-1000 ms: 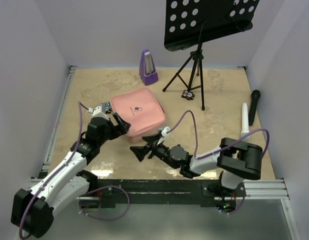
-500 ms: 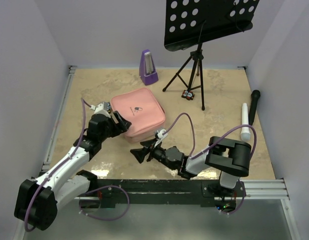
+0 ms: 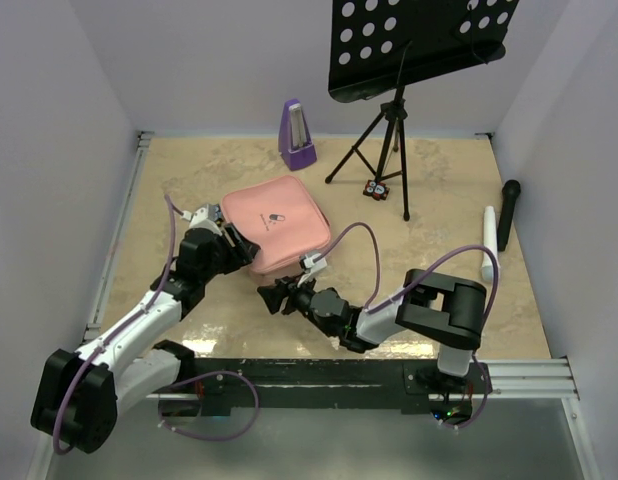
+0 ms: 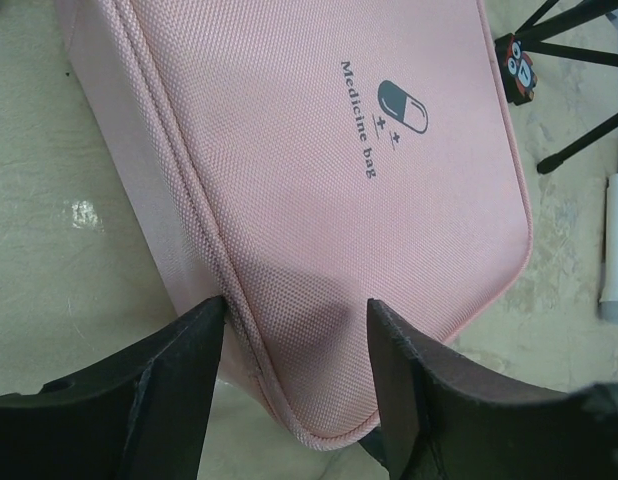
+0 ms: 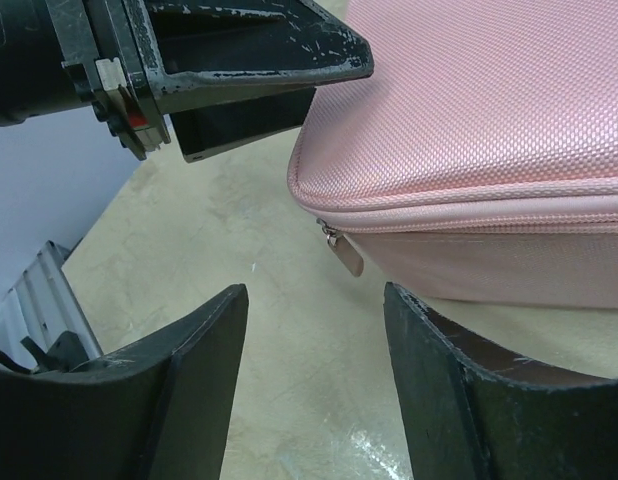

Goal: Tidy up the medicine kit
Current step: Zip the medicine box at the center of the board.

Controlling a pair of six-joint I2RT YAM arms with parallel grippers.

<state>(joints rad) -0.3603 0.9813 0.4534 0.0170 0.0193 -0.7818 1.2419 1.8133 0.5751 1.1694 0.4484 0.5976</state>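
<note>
The zipped medicine bag (image 3: 277,224) lies on the table (image 3: 189,180) near the metronome (image 3: 296,135). The left end effector (image 4: 294,315), half-wide, straddles its corner. The right end effector (image 5: 314,292), half-wide and empty, faces the zipper pull (image 5: 343,253). Poorly pinned, the bag may slide and the pull escape.

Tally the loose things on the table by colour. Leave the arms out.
Pink: 1, the medicine case
Purple: 1, the metronome
Black: 2, the music stand and the microphone
White: 1, the tube
Mixed colours: 2, the small trinkets by the stand's foot and by the case's left side
Total: 7
</note>
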